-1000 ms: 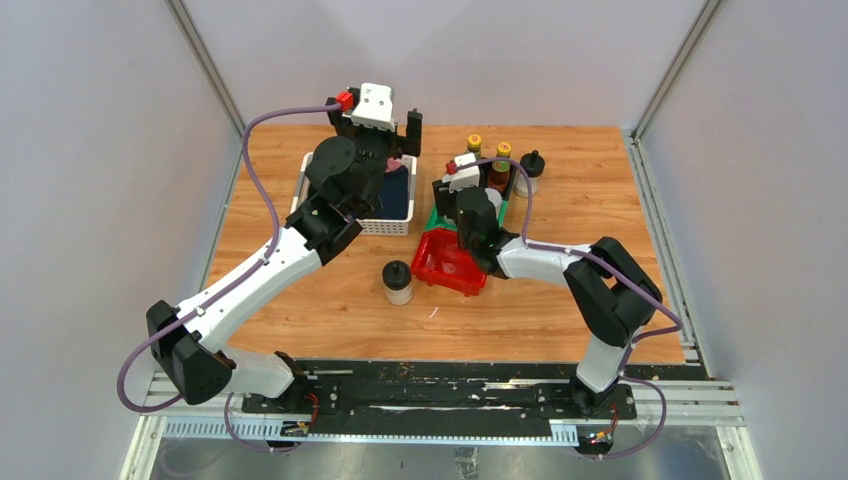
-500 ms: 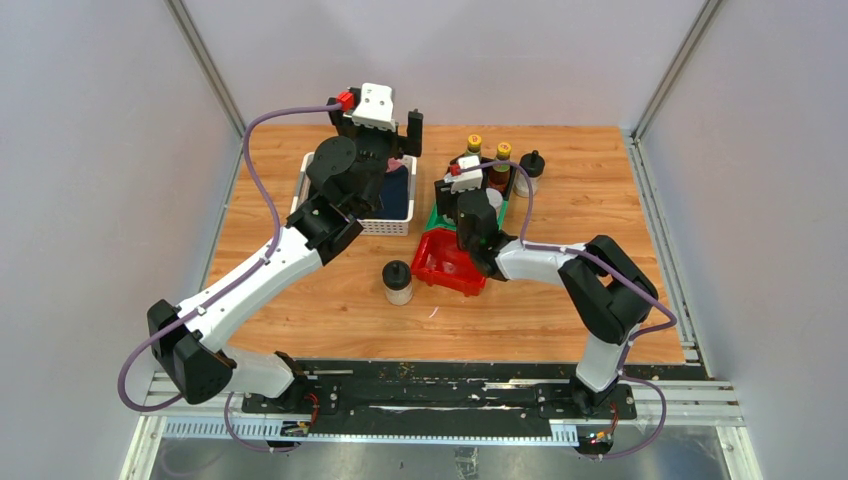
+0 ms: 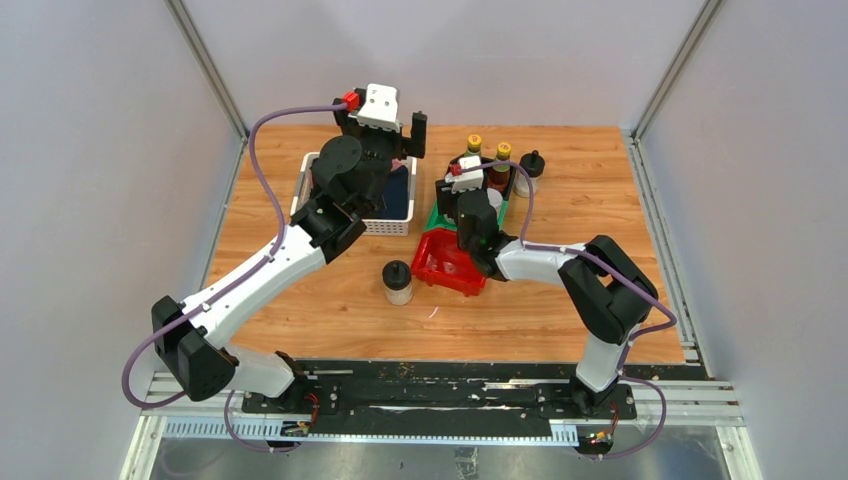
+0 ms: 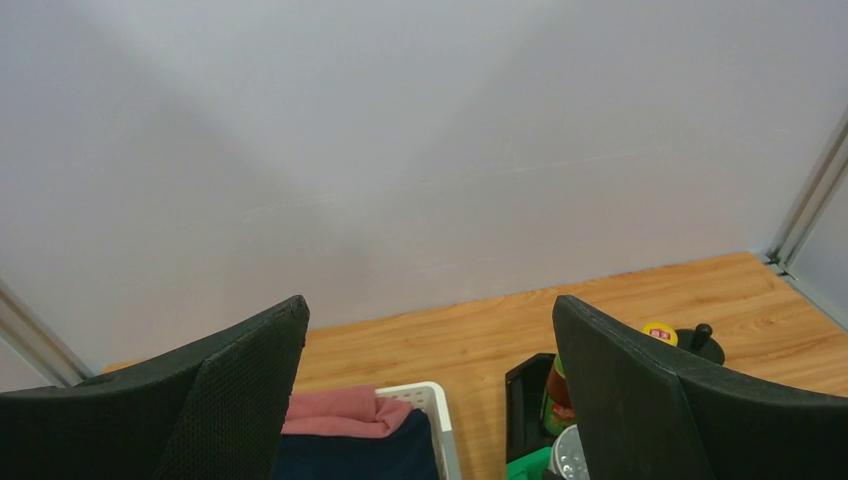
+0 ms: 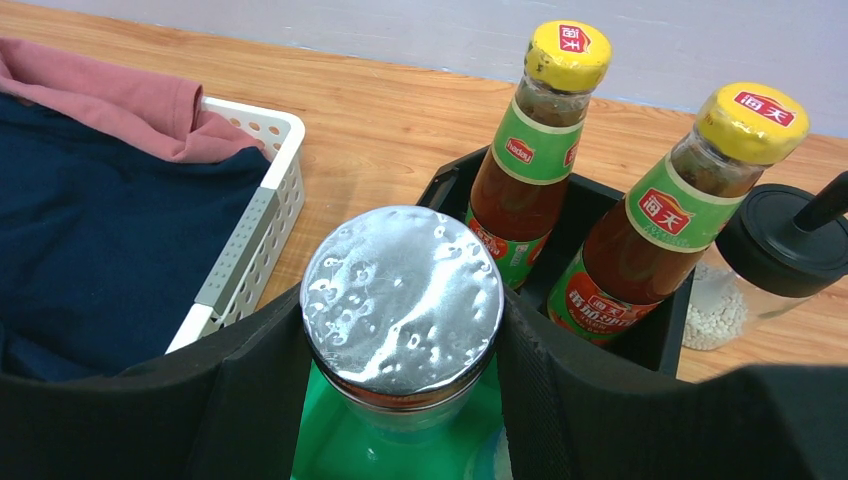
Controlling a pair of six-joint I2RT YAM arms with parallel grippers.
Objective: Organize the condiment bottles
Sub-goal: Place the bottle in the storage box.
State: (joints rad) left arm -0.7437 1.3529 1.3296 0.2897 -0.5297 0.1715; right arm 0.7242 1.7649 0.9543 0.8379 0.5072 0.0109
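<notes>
The silver-lidded shaker (image 5: 402, 290) is pinched between the two black fingers (image 5: 250, 390) of the right claw (image 5: 402, 325), which is clamped on it just under the dimpled lid. The green bin (image 5: 335, 450) shows directly below the claw, but whether the shaker's base rests in it is hidden. Just past the claw's tips, the first sauce bottle (image 5: 535, 170) and the second sauce bottle (image 5: 660, 240) stand upright, side by side, in the black bin (image 5: 447, 185), both yellow-capped and dark. Off the claw's right side, just beside that bin, the far jar (image 5: 775, 250) with its black lid stands on the wood. Off the claw's left side sits the white basket (image 5: 262, 200), holding dark blue cloth (image 5: 90, 240) with pink cloth (image 5: 110, 100) on top. Seen from above, the near jar (image 3: 398, 282) stands alone on the table (image 3: 560, 300), back toward the arm bases from the right claw and just beside the red bin (image 3: 447, 265). The left claw (image 4: 428, 310) has its fingers spread wide with nothing between them. It hangs over the far end of the basket and faces the back wall (image 4: 400, 150), well apart from every bottle.
</notes>
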